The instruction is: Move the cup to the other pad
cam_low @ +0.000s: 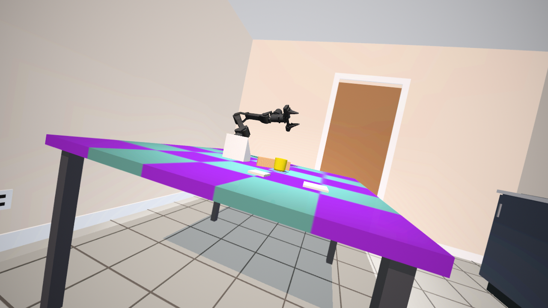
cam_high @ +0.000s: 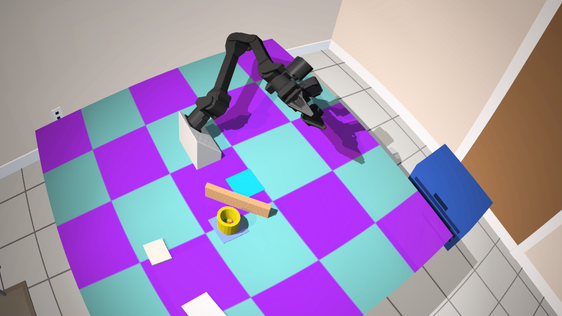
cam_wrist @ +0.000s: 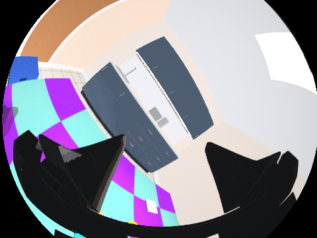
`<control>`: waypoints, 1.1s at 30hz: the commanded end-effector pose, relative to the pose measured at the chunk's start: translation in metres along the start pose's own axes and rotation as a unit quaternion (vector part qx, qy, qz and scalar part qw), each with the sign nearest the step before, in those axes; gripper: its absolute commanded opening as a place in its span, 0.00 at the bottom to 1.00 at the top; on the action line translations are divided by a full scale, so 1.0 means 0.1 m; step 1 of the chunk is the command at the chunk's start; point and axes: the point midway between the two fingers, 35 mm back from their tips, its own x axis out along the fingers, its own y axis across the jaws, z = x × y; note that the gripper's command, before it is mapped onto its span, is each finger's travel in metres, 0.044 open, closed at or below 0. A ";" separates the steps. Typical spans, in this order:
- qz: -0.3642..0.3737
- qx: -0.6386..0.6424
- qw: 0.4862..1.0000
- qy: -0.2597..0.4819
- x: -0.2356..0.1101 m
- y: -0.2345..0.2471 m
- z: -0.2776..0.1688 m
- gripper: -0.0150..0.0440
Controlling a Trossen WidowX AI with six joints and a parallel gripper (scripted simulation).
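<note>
Up high, the gripper (cam_high: 310, 108) hangs with its jaws spread, holding nothing. Well apart, toward six o'clock, the yellow cup (cam_high: 228, 220) sits on the pale pad (cam_high: 220, 235), just short of the wooden block (cam_high: 237, 199).

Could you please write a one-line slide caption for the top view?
Open gripper raised far from the yellow cup of marbles, a wooden bar between its pad and the cyan pad.

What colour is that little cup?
Yellow cup; clearest in the top view.
</note>
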 end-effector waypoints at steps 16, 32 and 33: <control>-0.010 0.317 0.824 0.469 0.53 -0.04 -2.04 0.54; -0.220 0.616 0.262 0.709 -0.02 0.06 -3.39 0.54; -0.223 0.618 0.255 0.710 -0.02 0.06 -3.40 0.54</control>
